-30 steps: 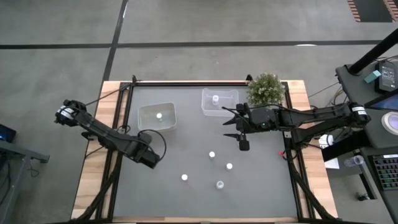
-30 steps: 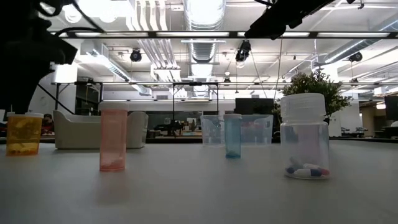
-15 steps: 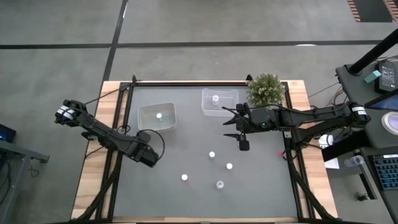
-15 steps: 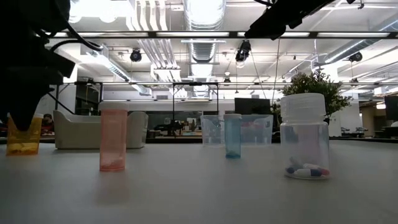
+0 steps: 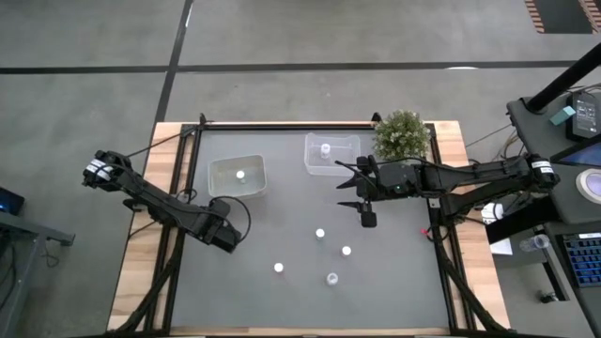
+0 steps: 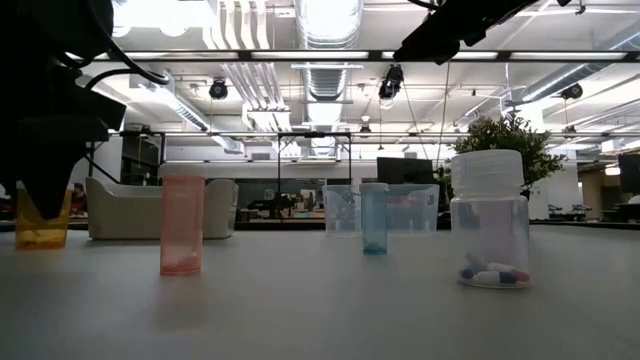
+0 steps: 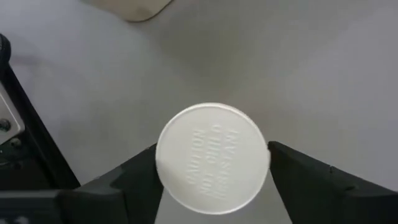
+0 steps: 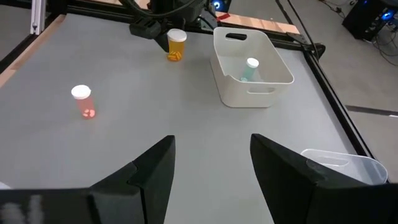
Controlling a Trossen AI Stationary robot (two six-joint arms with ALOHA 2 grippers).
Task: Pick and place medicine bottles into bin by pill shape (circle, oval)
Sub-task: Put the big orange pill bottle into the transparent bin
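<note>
The left gripper [image 7: 211,171] is low over the left part of the table, its two dark fingers [image 7: 127,180] standing on either side of a white-capped amber bottle [image 7: 212,160]. The fingers sit just beside the cap with a thin gap on each side, so the jaws are wide and not yet clamped on it. In the low view this bottle [image 6: 40,222] stands upright at the far left, half hidden by the dark bulk of the gripper.

The right gripper [image 5: 362,194] hangs above the table's right half, near the plant [image 5: 402,135], with its jaws spread apart and nothing between them.

Four more bottles stand loose on the near middle of the table: a pink one [image 6: 181,219], a blue one [image 6: 374,218], a clear one [image 6: 489,219] with capsules in its bottom, and a fourth seen only from above [image 5: 320,233]. They are apart from one another.

Two bins sit toward the far side. The left bin [image 5: 216,183] holds one white-capped bottle [image 5: 240,175]; the right bin [image 5: 315,161], just left of the plant, holds another [image 5: 325,148]. The table [image 5: 394,282] is grey with wooden edges.
</note>
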